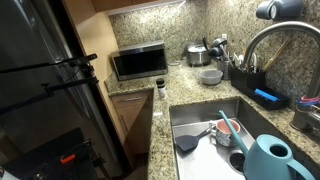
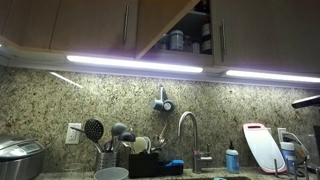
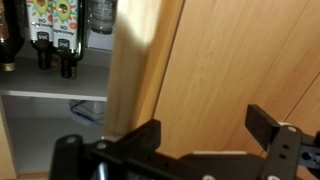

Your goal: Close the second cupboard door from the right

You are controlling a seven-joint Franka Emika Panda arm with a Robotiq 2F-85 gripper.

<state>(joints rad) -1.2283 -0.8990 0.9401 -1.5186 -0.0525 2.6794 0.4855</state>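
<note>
In an exterior view, the wooden upper cupboard door (image 2: 165, 22) stands ajar, swung outward, with jars (image 2: 178, 40) showing on the shelf behind it. In the wrist view, the same door (image 3: 220, 60) fills most of the picture, with its edge (image 3: 133, 70) at the left. Beyond the edge is the open cupboard with bottles and spice jars (image 3: 55, 45) on a shelf. My gripper (image 3: 205, 122) is open and empty, its two black fingers close to the door's flat face. I cannot tell whether they touch it. The gripper does not show in either exterior view.
Closed cupboard doors (image 2: 95, 20) flank the open one. Below are a granite counter with a microwave (image 1: 138, 63), a sink (image 1: 205, 125) with dishes, a faucet (image 2: 186, 125), a teal watering can (image 1: 268, 160), a dish rack (image 2: 155, 165) and a cutting board (image 2: 262, 147).
</note>
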